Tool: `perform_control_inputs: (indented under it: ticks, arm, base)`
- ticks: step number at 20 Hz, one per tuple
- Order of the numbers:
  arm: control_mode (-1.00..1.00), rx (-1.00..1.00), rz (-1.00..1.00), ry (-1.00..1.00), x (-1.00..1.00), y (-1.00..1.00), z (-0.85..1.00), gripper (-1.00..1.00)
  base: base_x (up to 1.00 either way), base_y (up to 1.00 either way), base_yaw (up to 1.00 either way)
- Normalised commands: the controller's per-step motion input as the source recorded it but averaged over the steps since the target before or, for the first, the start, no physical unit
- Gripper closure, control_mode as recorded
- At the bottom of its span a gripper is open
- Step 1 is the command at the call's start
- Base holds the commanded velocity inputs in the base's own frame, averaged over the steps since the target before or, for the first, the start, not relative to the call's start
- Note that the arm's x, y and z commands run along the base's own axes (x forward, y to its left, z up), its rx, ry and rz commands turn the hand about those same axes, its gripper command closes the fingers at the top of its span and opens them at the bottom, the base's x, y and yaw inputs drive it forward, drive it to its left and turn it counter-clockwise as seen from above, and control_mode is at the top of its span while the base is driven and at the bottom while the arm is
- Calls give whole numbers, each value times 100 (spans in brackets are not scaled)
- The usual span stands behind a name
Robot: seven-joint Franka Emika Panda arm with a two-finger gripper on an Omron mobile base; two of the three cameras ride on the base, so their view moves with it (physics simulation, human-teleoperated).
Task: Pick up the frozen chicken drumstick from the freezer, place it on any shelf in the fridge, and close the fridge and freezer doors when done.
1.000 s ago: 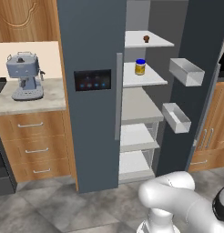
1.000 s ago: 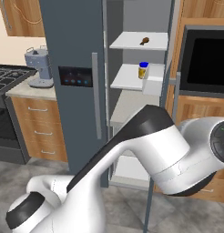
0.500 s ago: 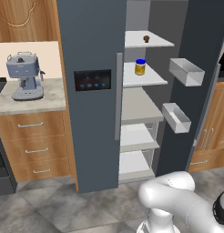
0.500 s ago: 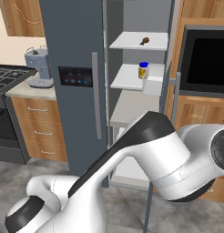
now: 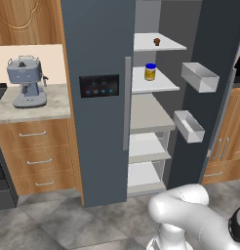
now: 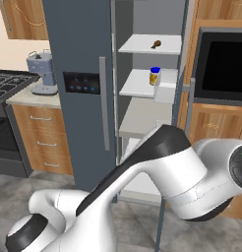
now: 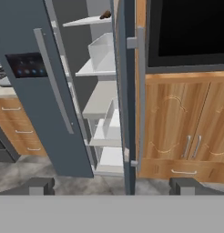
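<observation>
Drumstick (image 5: 156, 42) sits on top shelf (image 5: 163, 46) above jar (image 5: 150, 72) | hand (image 7: 111, 185) spread apart, holding nothing | step: closing fridge door (image 7: 129, 100) | next: push it shut

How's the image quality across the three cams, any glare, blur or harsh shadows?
Left base view: flat, even lighting, no glare; small dark brown drumstick tiny and soft. Right base view: black oven glass reflects nothing. Hand view: coarse render, jagged edge on the dark grey open door.
</observation>
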Motion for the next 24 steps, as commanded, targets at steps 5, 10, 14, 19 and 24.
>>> perform_control_inputs:
  ticks: [5, 10, 14, 19, 24]
  arm:
    - [-100, 9, 1, 0, 26, -45, -10, -100]
    - [-100, 12, 4, 0, 18, -41, 0, -100]
    - [-100, 20, 5, 0, 12, -33, -7, -100]
    - [-100, 20, 2, 3, 26, -24, -7, -100]
    - [-100, 11, 3, 9, 43, -14, -4, -100]
  base:
    - [0, 0, 0]
    - [0, 0, 0]
    - [0, 0, 0]
    - [0, 0, 0]
    - [0, 0, 0]
